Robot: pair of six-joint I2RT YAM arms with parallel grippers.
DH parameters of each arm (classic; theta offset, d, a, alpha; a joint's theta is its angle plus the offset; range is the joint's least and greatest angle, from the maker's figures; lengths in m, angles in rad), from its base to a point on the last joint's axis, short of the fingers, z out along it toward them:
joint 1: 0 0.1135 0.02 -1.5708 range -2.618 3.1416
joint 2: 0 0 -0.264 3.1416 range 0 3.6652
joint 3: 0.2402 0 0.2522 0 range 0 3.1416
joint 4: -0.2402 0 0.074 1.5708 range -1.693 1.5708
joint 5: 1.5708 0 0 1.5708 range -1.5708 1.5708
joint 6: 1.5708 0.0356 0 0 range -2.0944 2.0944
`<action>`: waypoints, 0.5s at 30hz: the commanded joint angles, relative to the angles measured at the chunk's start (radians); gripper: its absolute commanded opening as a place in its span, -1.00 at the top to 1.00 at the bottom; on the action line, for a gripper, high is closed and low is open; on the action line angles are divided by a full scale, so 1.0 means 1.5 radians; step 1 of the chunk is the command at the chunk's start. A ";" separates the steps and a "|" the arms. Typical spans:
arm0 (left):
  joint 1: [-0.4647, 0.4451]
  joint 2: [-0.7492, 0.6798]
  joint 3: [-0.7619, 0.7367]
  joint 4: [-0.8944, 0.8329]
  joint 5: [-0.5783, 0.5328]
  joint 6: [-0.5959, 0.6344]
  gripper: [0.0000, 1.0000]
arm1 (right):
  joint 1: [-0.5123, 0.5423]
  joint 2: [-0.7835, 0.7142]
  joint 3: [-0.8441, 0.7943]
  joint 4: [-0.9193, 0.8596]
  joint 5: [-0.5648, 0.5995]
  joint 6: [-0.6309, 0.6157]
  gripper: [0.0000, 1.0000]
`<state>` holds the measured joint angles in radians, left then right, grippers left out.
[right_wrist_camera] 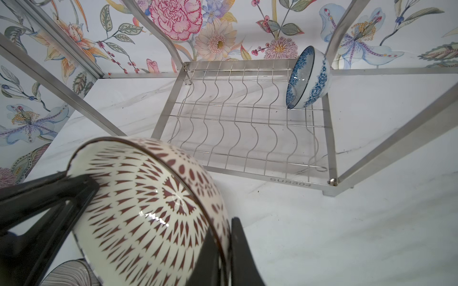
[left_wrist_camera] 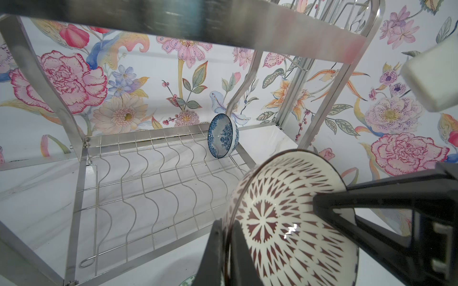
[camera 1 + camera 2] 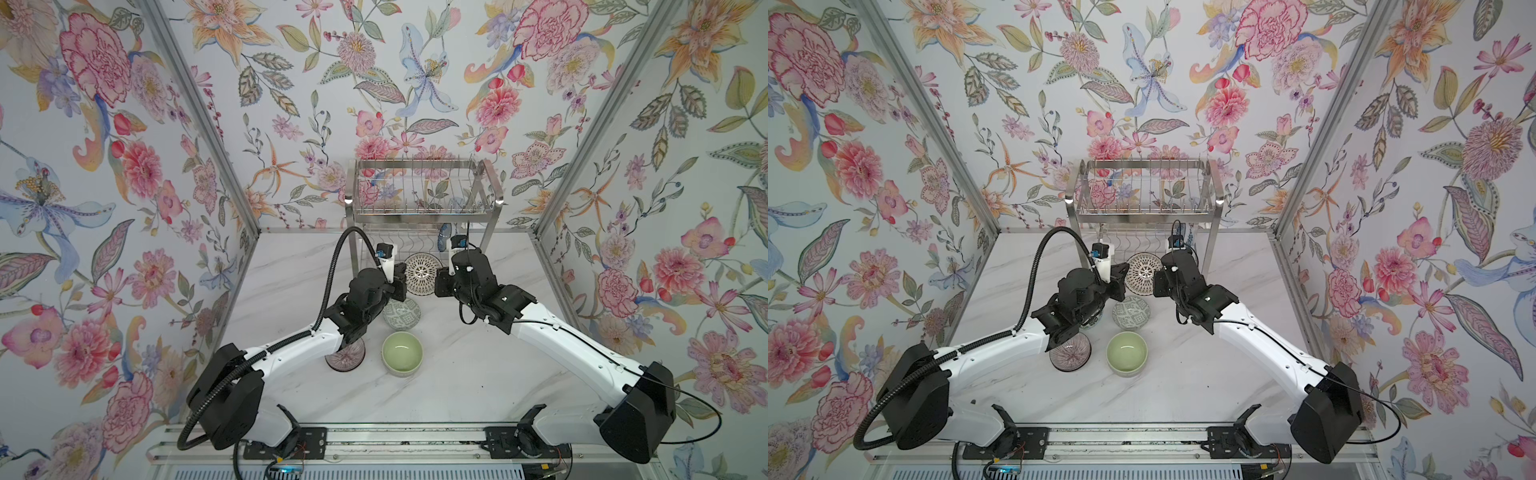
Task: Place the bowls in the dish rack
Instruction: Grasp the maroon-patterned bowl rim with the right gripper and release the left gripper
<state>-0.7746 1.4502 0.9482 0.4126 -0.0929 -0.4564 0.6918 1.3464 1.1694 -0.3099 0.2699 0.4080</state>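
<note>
Brown-patterned bowl (image 3: 422,272) sits just in front of the dish rack (image 3: 415,212), well above the level of the lower shelf (image 1: 247,118). It is tipped up on edge with its inside facing away from the rack, and looks clear of the table (image 3: 478,374). Both hands have it. The left gripper (image 2: 226,229) is clamped tight on the rim, one finger inside the wall and one outside. The right gripper (image 1: 223,230) is pinched down on the opposite rim the same way. I read this as a two-handed hold or handover right before slotting. To do it well I'd keep just one hand gripping before moving, since two rigid grips on glazed ceramic can fight and slip. Then I'd carry the bowl in under the rack's top basket without clipping the front bar, keep it on edge, and lower the rim into a dip of the wavy wires. I'd pick a slot a few away from the blue bowl (image 1: 308,76), which is parked on edge at the far right end of that shelf. I'd let go only once the wires take the weight, otherwise it could roll. Pose: both arms come from the side opposite the rack, elbows spread wide. The forearms angle in toward each other, the wrists bend so the fingers close in from either side of the bowl, and both wrist cameras look into the shelf. Farther from the rack, not yet loaded, are a grey patterned bowl (image 3: 402,313), a green bowl (image 3: 402,353) and a ribbed bowl (image 3: 345,359) partly under the left arm.
</note>
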 commanded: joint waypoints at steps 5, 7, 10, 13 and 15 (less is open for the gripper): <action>-0.007 -0.015 0.024 0.037 0.033 -0.005 0.75 | 0.007 -0.007 -0.001 0.003 0.001 -0.009 1.00; -0.006 -0.025 0.027 0.013 0.028 0.010 0.17 | 0.005 -0.010 0.002 -0.004 0.010 -0.021 1.00; -0.007 -0.043 0.033 -0.027 0.018 0.040 -0.77 | 0.004 -0.013 0.006 -0.017 0.027 -0.040 1.00; -0.006 -0.069 0.041 -0.081 -0.001 0.067 -0.99 | 0.002 -0.025 0.003 -0.024 0.048 -0.054 1.00; -0.006 -0.100 0.040 -0.117 -0.016 0.085 -0.99 | 0.002 -0.032 0.001 -0.033 0.068 -0.066 1.00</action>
<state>-0.7757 1.3689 0.9768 0.3283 -0.0868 -0.3916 0.6945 1.3445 1.1694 -0.3698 0.3111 0.3428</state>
